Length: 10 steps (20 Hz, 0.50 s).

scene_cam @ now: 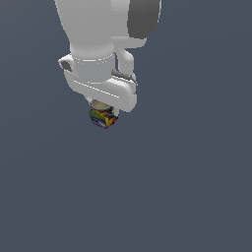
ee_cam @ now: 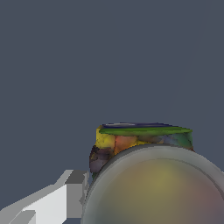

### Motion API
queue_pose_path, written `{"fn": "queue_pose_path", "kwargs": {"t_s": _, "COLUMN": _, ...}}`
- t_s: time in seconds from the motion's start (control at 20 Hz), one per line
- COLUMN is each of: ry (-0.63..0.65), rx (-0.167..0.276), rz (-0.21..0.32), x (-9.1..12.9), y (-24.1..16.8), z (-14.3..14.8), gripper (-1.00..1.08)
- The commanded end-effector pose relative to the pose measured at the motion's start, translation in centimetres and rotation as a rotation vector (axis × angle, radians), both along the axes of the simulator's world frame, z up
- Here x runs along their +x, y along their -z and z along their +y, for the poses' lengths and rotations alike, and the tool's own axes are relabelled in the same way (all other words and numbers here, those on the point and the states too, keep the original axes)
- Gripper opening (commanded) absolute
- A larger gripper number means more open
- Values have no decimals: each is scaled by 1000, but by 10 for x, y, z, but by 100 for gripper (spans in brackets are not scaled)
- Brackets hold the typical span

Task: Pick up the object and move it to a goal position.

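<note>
The object (scene_cam: 102, 117) sits directly beneath the gripper (scene_cam: 104, 114), tucked against its underside, with one finger (ee_cam: 65, 197) just beside the object's side.

- small boxy item with busy green, yellow, orange and blue printed sides (ee_cam: 131, 142), green edge along its far side
- round grey-rimmed bowl shape with a tan inside (ee_cam: 159, 188) fills the close foreground
- white-and-grey gripper finger (ee_cam: 57, 199) sits at about 8 o'clock of the bowl, right beside it

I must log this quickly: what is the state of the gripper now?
Gripper: directly over the object, fingers mostly hidden; closed, holding it up in the air.
</note>
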<state>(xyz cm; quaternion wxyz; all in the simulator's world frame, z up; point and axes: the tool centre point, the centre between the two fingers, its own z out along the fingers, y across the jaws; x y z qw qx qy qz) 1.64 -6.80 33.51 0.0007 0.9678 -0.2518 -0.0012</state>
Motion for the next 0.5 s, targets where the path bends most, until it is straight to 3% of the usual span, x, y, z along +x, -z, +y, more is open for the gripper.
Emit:
{"fn": "queue_pose_path", "kwargs": {"t_s": 0.0, "ry": 0, "rx": 0, "rz": -3, "x": 5, "y": -24, "z": -1, "gripper": -100}}
{"fn": "queue_pose_path", "kwargs": {"t_s": 0.45, "ry": 0, "rx": 0, "rz": -3, "x": 20, "y": -87, "z": -3, "gripper": -100}}
